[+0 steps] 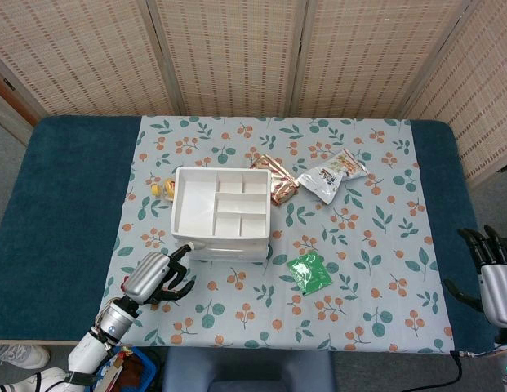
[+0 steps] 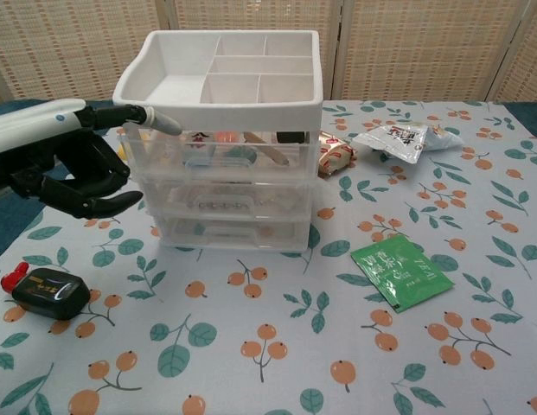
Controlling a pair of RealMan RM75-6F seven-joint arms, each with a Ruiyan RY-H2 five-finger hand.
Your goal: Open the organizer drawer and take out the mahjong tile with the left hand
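The white organizer (image 1: pixel 220 214) (image 2: pixel 223 130) has an open divided tray on top and three clear drawers below, all pushed in. Several small items show through the top drawer's front; a pale tile-like piece (image 2: pixel 199 138) lies among them, too blurred to make out. My left hand (image 2: pixel 73 164) (image 1: pixel 153 276) hovers at the organizer's front left corner. One finger reaches out just under the tray rim by the top drawer, the others are curled in, and it holds nothing. My right hand (image 1: pixel 491 271) hovers over the table's right edge with its fingers spread.
A black bottle with a red cap (image 2: pixel 45 291) lies on the cloth front left. A green sachet (image 2: pixel 399 272) sits right of the organizer. A silver snack packet (image 2: pixel 398 138) and a gold wrapper (image 2: pixel 335 152) lie behind it.
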